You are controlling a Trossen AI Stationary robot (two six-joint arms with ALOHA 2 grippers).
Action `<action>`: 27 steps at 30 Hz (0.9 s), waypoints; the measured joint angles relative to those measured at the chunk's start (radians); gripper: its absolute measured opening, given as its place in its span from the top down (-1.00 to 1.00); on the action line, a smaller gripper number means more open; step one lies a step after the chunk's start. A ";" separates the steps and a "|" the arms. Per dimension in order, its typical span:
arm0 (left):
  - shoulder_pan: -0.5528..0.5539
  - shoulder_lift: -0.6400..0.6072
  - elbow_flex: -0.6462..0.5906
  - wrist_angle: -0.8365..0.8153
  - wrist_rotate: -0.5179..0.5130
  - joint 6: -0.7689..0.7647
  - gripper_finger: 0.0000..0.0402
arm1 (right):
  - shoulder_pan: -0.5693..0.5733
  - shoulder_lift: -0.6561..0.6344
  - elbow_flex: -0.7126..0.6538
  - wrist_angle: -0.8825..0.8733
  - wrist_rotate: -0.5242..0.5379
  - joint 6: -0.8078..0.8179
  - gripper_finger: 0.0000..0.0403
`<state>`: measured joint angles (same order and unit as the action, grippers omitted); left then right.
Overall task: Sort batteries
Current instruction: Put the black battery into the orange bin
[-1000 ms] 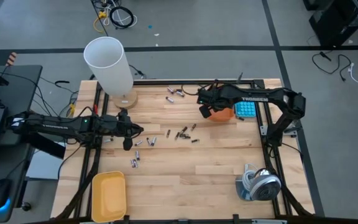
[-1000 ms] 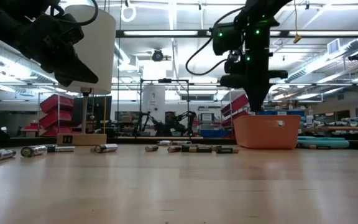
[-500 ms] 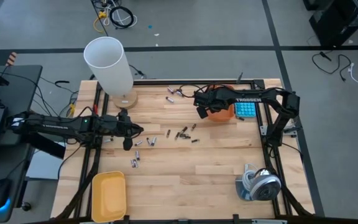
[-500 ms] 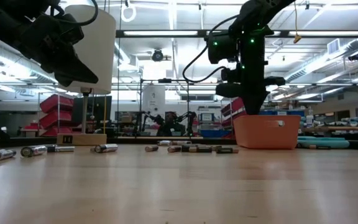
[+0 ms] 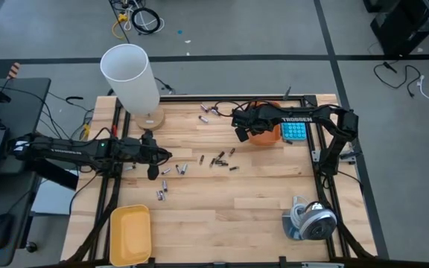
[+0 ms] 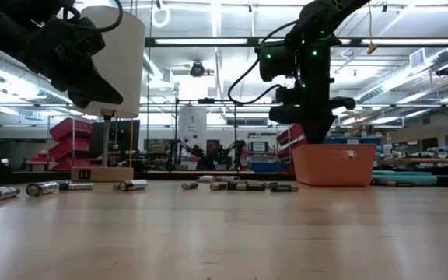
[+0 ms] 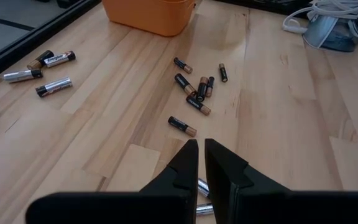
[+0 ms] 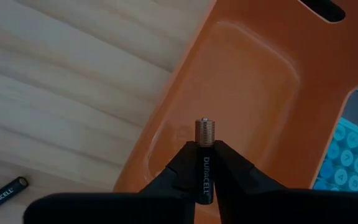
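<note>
Right wrist view: right gripper (image 8: 204, 163) is pinching a black battery (image 8: 204, 158) above the orange bin (image 8: 241, 93), ready for dropping.

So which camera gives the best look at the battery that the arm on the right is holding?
The right wrist view: the black and copper battery fills the middle, pinched in the right gripper above the orange bin. From above, the arm hides it. The low view shows only the gripper over the bin. The left wrist view misses it.

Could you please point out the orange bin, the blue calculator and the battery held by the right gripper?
orange bin (image 8: 241, 93): right wrist view, inside floor.
blue calculator (image 5: 295, 132): high view, keypad.
Duracell battery (image 8: 205, 158): right wrist view, black body.
</note>
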<state>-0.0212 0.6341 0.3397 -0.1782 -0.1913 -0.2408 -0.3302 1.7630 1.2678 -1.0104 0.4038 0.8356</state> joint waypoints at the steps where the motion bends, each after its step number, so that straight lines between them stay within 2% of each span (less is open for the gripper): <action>1: 0.000 0.000 0.000 0.000 0.000 0.000 0.85 | 0.000 0.000 0.000 0.000 0.000 0.000 0.81; 23: 0.000 0.000 0.000 0.000 0.000 0.000 0.85 | 0.010 -0.009 0.009 0.000 0.000 0.000 0.76; 27: 0.000 0.000 0.000 0.000 0.000 0.000 0.85 | 0.033 -0.031 0.031 0.001 0.027 -0.009 0.76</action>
<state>-0.0212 0.6342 0.3397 -0.1780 -0.1913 -0.2413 -0.2976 1.7323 1.2990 -1.0093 0.4311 0.8266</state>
